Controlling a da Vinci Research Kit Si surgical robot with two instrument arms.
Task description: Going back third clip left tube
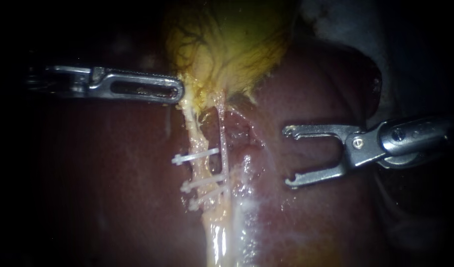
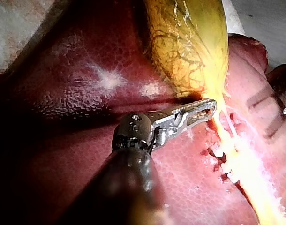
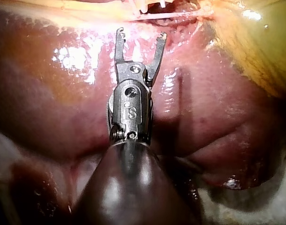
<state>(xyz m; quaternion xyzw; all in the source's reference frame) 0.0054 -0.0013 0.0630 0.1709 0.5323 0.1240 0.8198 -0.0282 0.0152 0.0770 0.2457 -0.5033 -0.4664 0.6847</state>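
Pale yellow and soaking wet, the left tube (image 1: 201, 143) runs away from us over the dark red liver (image 1: 113, 188). Nearest us it's just a glossy strand. A bit further up it carries three white clips (image 1: 202, 184), stacked close, each lying across it. We'd treat that tube as soft, slippery and easy to tear, with the clips the only stiff bits, so we wouldn't grab it between or beside them. If a hold is needed, the thicker tissue at the gallbladder end looks the safer bet. Right of the clips, apart from the tube, our right instrument (image 1: 287, 157) hangs over the liver with its jaws spread wide and nothing in them, so only a clean pull-out seems left. Further back on the left, our left instrument (image 1: 179, 91) has its jaws lying together, tip right at the neck of the gallbladder (image 1: 231, 44), with a bit of tissue pinched. No trays or pots here, and we can't see what's inside that yellow sac.
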